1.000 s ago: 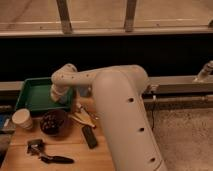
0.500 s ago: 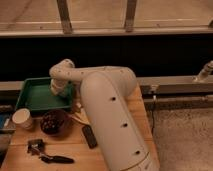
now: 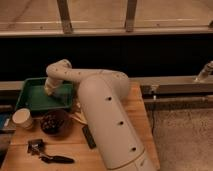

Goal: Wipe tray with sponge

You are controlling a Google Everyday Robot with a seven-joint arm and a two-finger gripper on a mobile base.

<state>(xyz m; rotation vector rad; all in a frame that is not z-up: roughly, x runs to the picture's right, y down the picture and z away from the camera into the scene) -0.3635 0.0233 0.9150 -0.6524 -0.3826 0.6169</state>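
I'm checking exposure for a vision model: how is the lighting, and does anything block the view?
Camera view: dim, warm light, soft focus; a black band behind the table shows no detail. The arm fills the middle, hiding part of the tabletop. The gripper sits over the green tray.

The light on me is dim and warm, casting a yellowish-brown tint over the wooden surface (image 3: 137,102) and my pale arm (image 3: 110,117), which is brightest along its top. A broad dark strip (image 3: 150,55) beyond the surface's far edge lies unlit. My end effector (image 3: 52,89) hangs over the right part of the tray (image 3: 30,97), its lower side in shade.
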